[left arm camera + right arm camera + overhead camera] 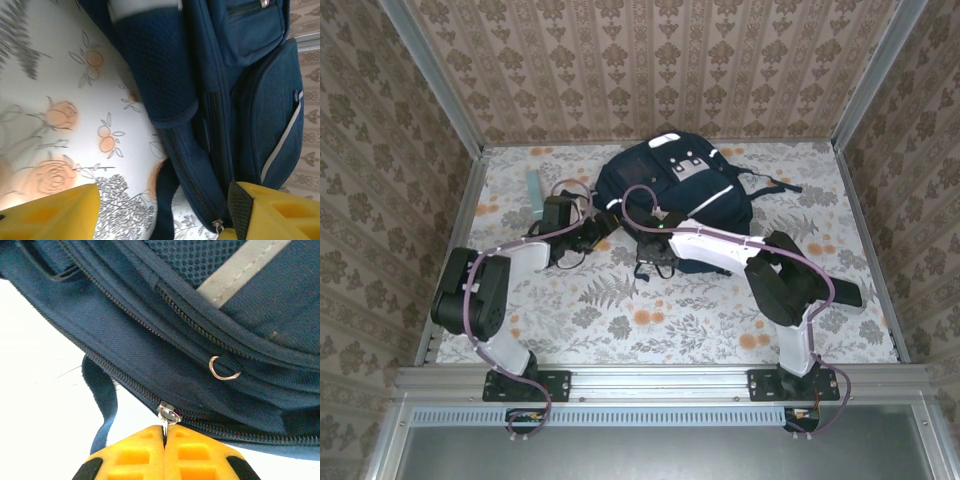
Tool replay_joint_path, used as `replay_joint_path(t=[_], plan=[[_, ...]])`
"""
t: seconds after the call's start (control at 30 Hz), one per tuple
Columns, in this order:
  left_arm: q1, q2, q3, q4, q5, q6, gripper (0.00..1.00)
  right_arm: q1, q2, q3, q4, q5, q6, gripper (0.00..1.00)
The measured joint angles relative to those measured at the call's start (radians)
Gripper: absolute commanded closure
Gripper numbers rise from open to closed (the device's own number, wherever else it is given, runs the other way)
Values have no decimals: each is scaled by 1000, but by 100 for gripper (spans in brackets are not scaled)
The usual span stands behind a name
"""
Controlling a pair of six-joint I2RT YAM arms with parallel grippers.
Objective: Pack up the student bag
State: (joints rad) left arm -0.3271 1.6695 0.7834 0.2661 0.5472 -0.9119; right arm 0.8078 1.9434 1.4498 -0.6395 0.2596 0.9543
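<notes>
Navy student bag (670,190), white stripes; white table (620,320) with orange roses, grey ferns; yellow right gripper (164,432); beige damask walls (650,70).

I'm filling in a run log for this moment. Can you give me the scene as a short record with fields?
bag: student bag lying on the floral table, far centre
left tool: left tool open, holding nothing, by the bag's side
right tool: right tool shut on the zipper pull
other: pale teal item on the table, left of the bag
</notes>
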Motion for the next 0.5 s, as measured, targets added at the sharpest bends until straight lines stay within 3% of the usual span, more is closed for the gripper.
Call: replay_joint_path(t=[0.23, 0.37, 0.5], plan=[[-40, 108, 26, 89, 25, -65, 41, -4, -25, -30, 138, -114, -64, 100], [-47, 173, 49, 148, 45, -106, 55, -4, -26, -32, 180, -153, -84, 100], [-43, 210, 76, 171, 60, -125, 75, -4, -31, -38, 186, -159, -94, 100]])
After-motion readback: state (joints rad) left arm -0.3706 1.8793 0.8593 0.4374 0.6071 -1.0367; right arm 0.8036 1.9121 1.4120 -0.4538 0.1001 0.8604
